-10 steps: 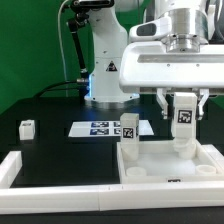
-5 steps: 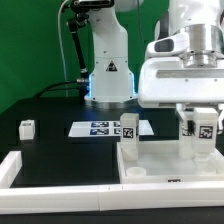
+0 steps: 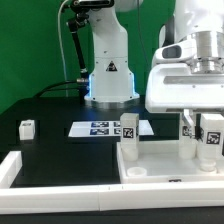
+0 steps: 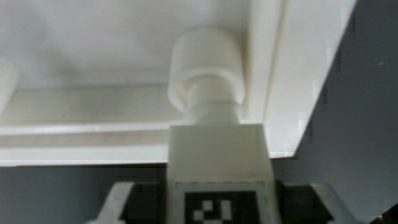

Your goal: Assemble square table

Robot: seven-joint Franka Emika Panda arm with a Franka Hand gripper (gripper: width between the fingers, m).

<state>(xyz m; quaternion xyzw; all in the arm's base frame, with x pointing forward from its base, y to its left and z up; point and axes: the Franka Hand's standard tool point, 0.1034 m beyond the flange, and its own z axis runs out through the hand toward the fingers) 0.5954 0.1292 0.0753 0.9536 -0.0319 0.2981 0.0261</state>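
Plainly, the large white plastic square panel with raised rim (image 3: 160, 162) lay on the black surface (image 3: 55, 147); the fingers (image 4: 134, 205) clamped a small white tagged leg block (image 3: 210, 138) upright at its corner socket. Keeping it vertical while twisting looked likeliest to seat it.

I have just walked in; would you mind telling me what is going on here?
The arm's gripper holds a tagged leg upright over the square tabletop, at its corner on the exterior view's right. A second leg already stands on the tabletop's other side, and a third leg lies loose on the table.
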